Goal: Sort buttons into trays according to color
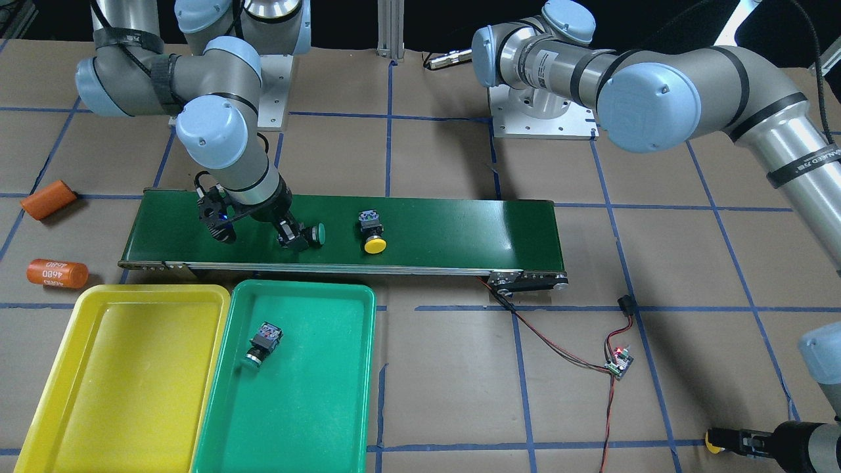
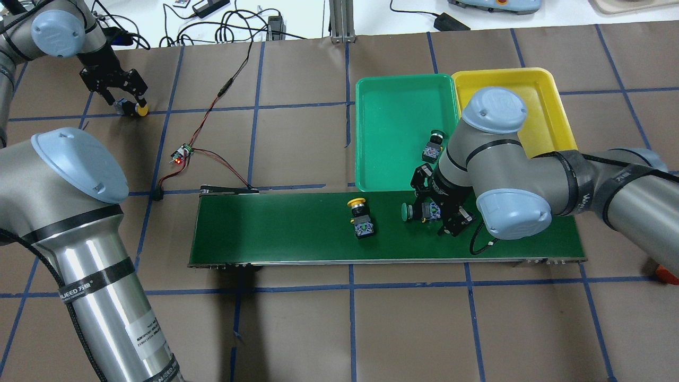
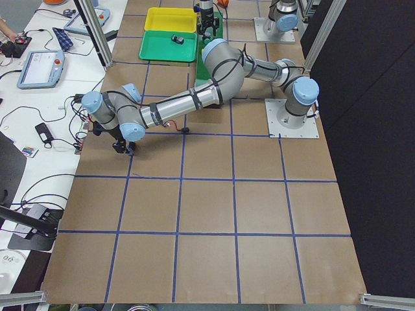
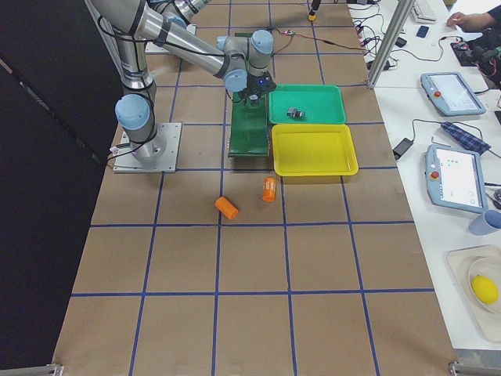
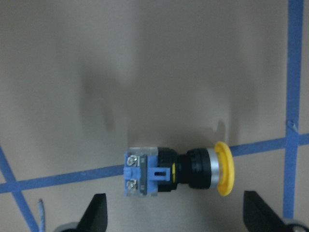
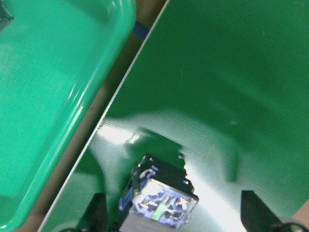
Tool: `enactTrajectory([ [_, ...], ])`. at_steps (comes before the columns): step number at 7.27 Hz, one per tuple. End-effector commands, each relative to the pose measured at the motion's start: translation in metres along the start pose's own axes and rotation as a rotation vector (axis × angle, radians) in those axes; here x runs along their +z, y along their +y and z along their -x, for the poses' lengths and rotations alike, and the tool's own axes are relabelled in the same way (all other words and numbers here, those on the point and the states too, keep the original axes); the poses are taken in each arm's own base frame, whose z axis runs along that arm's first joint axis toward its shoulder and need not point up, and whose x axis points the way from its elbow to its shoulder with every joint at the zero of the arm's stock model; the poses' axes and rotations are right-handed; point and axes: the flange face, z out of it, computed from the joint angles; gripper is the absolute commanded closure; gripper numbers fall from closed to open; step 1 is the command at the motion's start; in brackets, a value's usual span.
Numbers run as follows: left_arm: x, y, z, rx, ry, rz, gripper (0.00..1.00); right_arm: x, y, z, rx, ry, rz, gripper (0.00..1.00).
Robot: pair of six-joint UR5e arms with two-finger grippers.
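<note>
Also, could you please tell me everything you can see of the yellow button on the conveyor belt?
The yellow button has a yellow mushroom cap, a black body and a blue-grey terminal block at the back. It lies on its side on the dark-green conveyor belt, cap toward the edge nearest the green tray. Only the belt touches it; the right gripper is apart.
</note>
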Motion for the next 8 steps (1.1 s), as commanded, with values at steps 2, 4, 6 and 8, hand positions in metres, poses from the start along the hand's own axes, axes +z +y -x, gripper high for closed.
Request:
enactTrajectory([
  [2,0.014,-0.004,0.003,-0.005,0.007,0.006,0.05,-0.036,-0.005,0.014,-0.014,-0.054,-0.049,1.00],
  [4,0.005,-0.004,-0.004,-0.003,0.004,-0.003,0.95,-0.076,-0.009,0.029,-0.024,-0.147,-0.084,1.00],
  [6,-0.015,0.008,-0.022,-0.057,0.025,0.048,1.00,-0.079,-0.034,0.075,-0.108,-0.230,-0.128,1.00],
  [8,-0.095,0.053,-0.072,-0.181,0.155,0.136,1.00,-0.072,-0.056,0.113,-0.106,-0.225,-0.132,0.00],
])
